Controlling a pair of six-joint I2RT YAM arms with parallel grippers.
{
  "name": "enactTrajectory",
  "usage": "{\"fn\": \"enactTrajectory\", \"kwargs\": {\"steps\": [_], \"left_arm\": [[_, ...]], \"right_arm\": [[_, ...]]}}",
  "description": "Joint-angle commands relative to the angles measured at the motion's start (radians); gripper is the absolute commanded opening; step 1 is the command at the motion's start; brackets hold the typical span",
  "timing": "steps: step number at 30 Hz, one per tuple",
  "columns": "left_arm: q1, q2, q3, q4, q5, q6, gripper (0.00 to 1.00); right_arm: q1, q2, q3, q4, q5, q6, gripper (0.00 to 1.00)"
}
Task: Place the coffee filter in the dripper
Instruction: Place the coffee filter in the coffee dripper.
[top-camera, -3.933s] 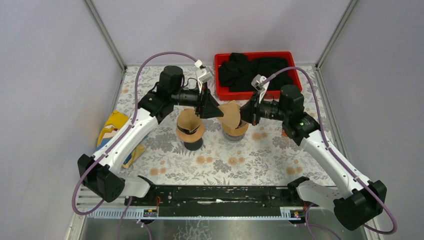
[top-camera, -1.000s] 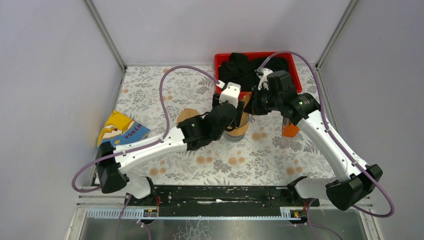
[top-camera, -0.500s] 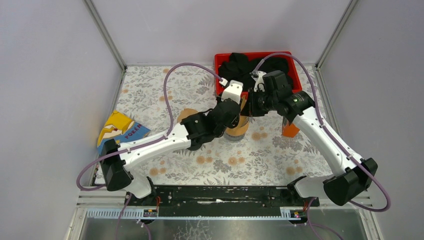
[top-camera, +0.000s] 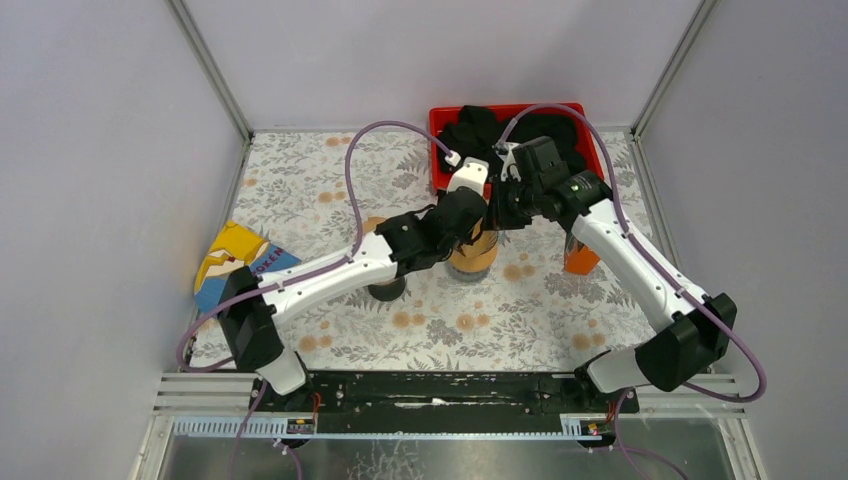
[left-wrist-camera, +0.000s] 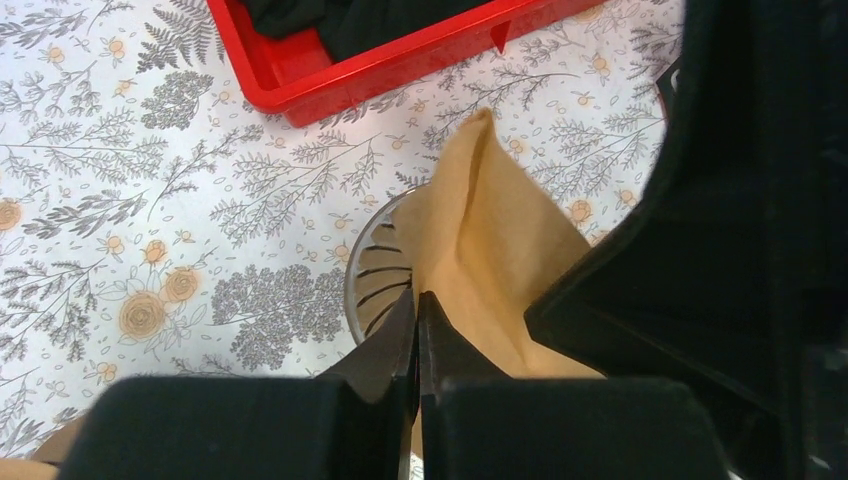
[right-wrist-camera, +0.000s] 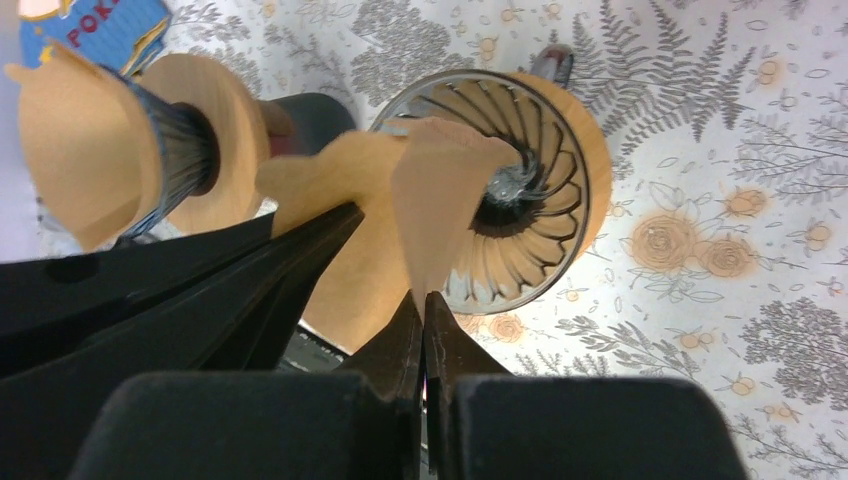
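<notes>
Fingers of our left gripper and right gripper pinch the coffee filter over the dripper — seating it remains, we judge.

Tan filter, red bin w/ blk cloth, floral grey-orange table cover.

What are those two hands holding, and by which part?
One brown paper filter, over the dripper. The right hand pinches its edge at one spot, the left hand at another.
</notes>
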Motion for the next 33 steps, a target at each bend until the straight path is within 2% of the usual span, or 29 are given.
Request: {"fn": "enactTrajectory", "kwargs": {"steps": [1,8,16,22,33], "left_arm": [[0.016,0.028,0.072,-0.055,0.028,-0.014,0.02],[0.031,0.066,0.142,-0.127,0.07,-0.029,0.0],[0.048,0.091,0.181,-0.166,0.124,-0.058,0.0],[0.084,0.112,0.186,-0.19,0.189,-0.082,0.0],[0.107,0.145,0.211,-0.237,0.23,-0.073,0.02]], "right_arm": [[0.01,0.014,0.059,-0.017,0.089,-0.012,0.02],[0.01,0.022,0.071,-0.025,0.189,-0.008,0.12],[0.009,0.033,0.046,0.024,0.189,-0.006,0.32],[0.009,0.055,0.031,0.039,0.19,-0.009,0.42],[0.009,0.097,0.016,0.028,0.273,-0.038,0.54]]}}
